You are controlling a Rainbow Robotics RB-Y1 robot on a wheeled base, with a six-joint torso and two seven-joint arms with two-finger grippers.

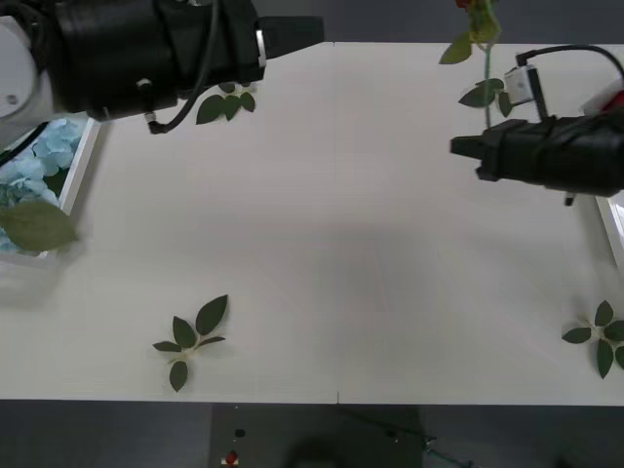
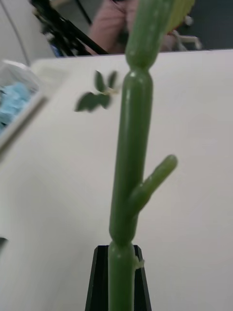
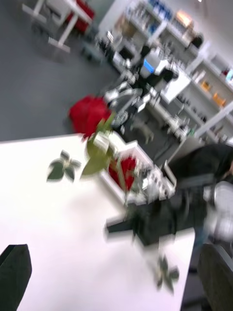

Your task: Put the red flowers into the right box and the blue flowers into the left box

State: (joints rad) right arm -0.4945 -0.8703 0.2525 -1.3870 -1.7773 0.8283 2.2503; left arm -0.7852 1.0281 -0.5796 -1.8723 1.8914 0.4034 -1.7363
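Left box (image 1: 80, 166): white tray at the left edge of the worktop (image 1: 331, 244), holding the blue flowers (image 1: 39, 161) with one large green leaf lying over its near end.

Left gripper (image 3: 116, 279): raised above the far left of the worktop, beyond the left box in the front view; its two black fingers (image 3: 14, 272) stand apart at the corners of the left wrist view with nothing between them.

Leaf sprig (image 1: 192, 336): loose, near the front edge of the worktop, well apart from the left box.

Second leaf sprig (image 1: 226, 103): at the far side of the worktop, just beside the left arm.

Right gripper (image 1: 466, 148): held over the right side of the worktop, well apart from the left box, fingers closed on the green stem (image 2: 127, 175) of a red flower (image 3: 88, 114). The stem stands upright from the grip, and the bloom is seen above the right arm in the left wrist view.

Right box (image 1: 612, 229): white rim at the right edge of the worktop, just beside the right arm; another red bloom (image 3: 124, 170) lies inside.

Third leaf sprig (image 1: 597, 336): near the front right corner, opposite the left box.
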